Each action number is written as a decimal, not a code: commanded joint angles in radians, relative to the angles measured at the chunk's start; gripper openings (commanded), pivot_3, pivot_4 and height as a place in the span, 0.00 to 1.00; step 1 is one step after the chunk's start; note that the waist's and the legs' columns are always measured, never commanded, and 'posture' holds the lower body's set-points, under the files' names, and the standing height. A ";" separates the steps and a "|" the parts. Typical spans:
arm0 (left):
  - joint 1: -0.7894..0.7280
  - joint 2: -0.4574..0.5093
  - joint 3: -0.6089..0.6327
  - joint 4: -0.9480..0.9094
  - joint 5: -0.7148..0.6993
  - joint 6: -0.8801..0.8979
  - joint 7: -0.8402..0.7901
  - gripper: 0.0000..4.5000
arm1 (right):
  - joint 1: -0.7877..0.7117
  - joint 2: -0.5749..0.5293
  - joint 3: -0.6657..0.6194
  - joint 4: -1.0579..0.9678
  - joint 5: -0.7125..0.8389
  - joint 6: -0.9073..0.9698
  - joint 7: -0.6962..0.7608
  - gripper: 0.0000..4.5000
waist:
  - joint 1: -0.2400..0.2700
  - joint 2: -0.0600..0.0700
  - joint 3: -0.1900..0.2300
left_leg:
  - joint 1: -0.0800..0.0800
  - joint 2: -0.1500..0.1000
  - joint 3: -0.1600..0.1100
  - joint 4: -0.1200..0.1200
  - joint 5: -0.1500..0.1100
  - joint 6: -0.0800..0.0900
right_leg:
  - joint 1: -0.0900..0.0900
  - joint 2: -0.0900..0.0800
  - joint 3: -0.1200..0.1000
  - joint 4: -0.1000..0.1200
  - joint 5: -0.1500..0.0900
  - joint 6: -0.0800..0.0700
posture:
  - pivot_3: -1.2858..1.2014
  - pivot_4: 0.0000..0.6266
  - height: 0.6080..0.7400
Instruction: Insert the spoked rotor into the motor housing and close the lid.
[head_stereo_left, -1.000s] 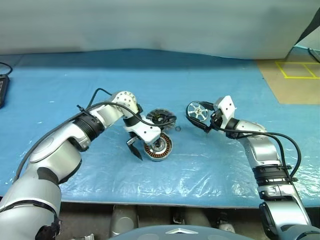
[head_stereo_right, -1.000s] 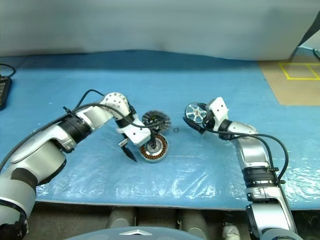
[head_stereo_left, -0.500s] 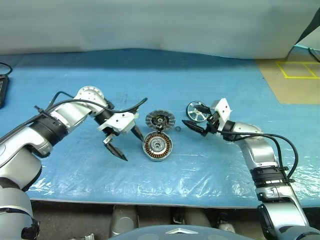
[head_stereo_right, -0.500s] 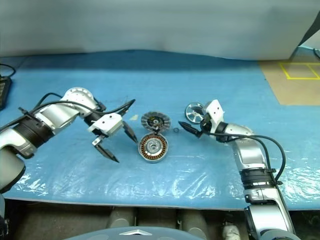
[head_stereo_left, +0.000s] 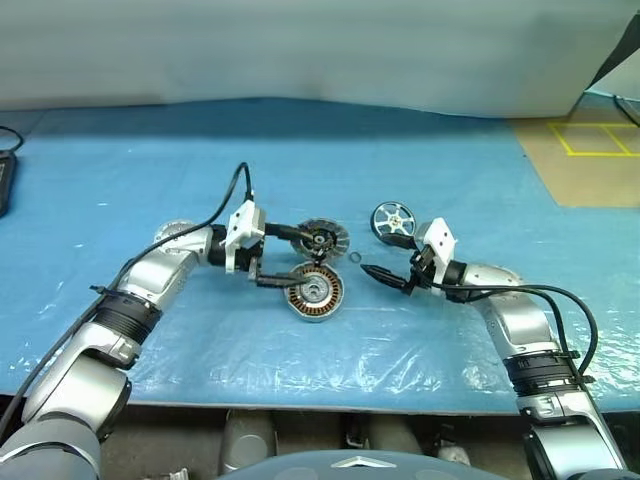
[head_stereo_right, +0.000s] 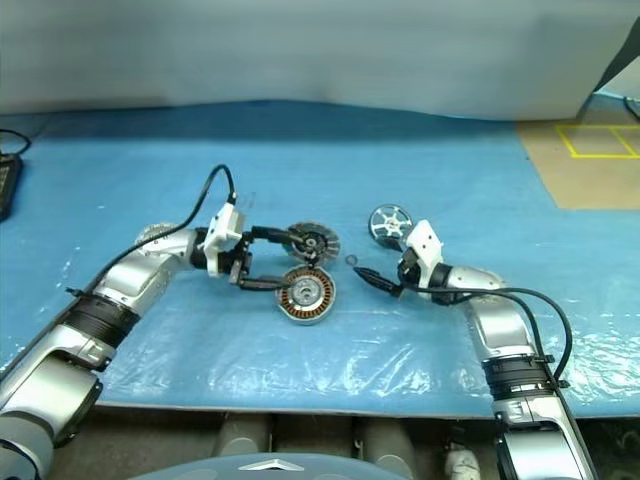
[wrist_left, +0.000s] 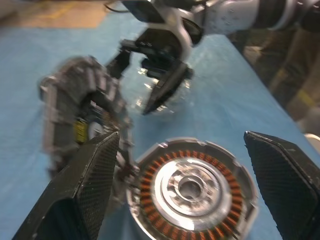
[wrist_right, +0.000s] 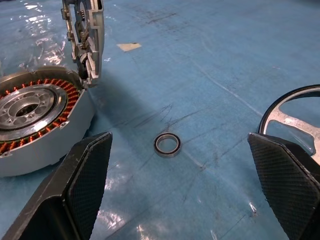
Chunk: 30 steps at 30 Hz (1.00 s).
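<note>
So the left gripper (head_stereo_left: 282, 258) has its two black fingers spread wide and nothing between them, pointing sideways toward the middle of the table, with one finger up by the lid (head_stereo_left: 322, 238) and the other just at the edge of the motor housing (head_stereo_left: 315, 292); whether either finger actually touches metal can't be told. The housing lies flat just past those fingertips, open side up, copper windings showing in a ring around a silver centre, and the lid stands tilted up on edge right behind it, joined to it at the rim, ribbed face and dark centre facing the camera. The right gripper (head_stereo_left: 385, 277) is also spread open and empty, its fingers aimed at the housing from the other side but clearly apart from it. Just ahead of its fingertips, between it and the lid, sits a small dark ring (wrist_right: 167, 144) on the sheet, and the spoked rotor (head_stereo_left: 393, 219) lies flat a bit beyond and beside that gripper, not touching it. Everything rests on a blue table cover (head_stereo_left: 420, 160) with a wrinkly clear plastic sheet (head_stereo_left: 400, 350) over the near part. Farther out there's a pale grey wall (head_stereo_left: 300, 50) behind the table, a brown floor patch with yellow tape lines (head_stereo_left: 595, 140) off past the right arm, and a dark device (head_stereo_left: 5, 180) with a cable at the far edge beyond the left arm.
</note>
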 joint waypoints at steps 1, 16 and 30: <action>0.060 -0.022 0.090 -0.072 0.020 0.060 0.090 0.93 | -0.013 -0.007 0.027 -0.026 -0.013 -0.017 0.015 1.00 | -0.009 0.000 0.000 | 0.000 0.000 0.000 0.000 0.000 0.000 | 0.000 0.000 0.000 0.000 0.000 0.000 | 0.52 0.24 1.00; 0.279 0.001 0.289 -0.338 0.002 0.187 0.078 0.93 | -0.074 0.032 0.082 0.067 -0.063 -0.041 0.000 1.00 | -0.018 0.000 0.000 | 0.002 0.000 0.000 0.000 0.000 0.001 | 0.000 0.000 0.001 0.000 0.000 -0.001 | 0.52 0.24 1.00; 0.381 0.000 0.280 -0.369 0.131 0.088 0.032 0.93 | -0.137 0.086 0.113 0.209 -0.120 -0.077 -0.030 1.00 | -0.019 0.000 0.000 | 0.002 0.001 0.001 0.000 0.002 0.003 | 0.000 0.000 0.001 0.000 -0.001 -0.002 | 0.52 0.24 1.00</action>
